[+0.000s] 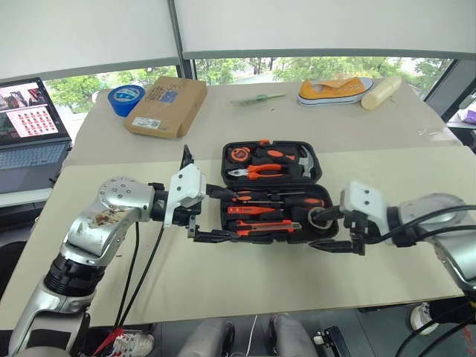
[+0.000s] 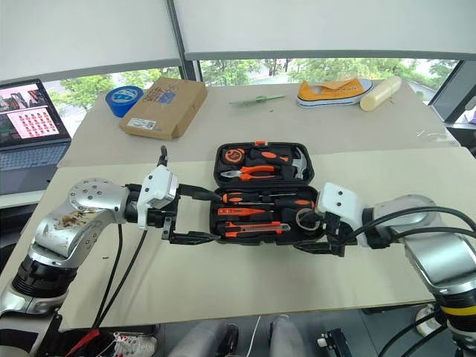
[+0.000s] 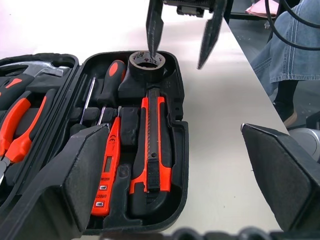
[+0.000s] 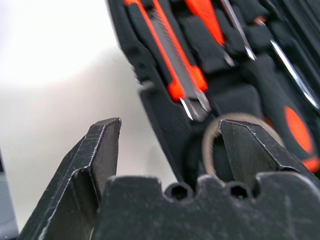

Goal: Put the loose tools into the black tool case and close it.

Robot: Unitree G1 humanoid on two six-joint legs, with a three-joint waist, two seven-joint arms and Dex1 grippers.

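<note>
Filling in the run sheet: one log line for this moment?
case: open | utility knife: in case | left gripper: open | right gripper: open over tape roll

**Clearance around the open case**

The case (image 1: pixel 271 195) is lying open mid-table, its lid (image 1: pixel 271 163) flat behind it. The left gripper (image 1: pixel 210 216) is flanking the case's left edge, jaws spread; the right gripper (image 1: pixel 336 229) is crowding its right end, one finger over the tape roll (image 3: pixel 147 65). Bare table (image 1: pixel 245 279) is lying free in front. The box (image 1: pixel 166 105) is sitting well back.
</note>
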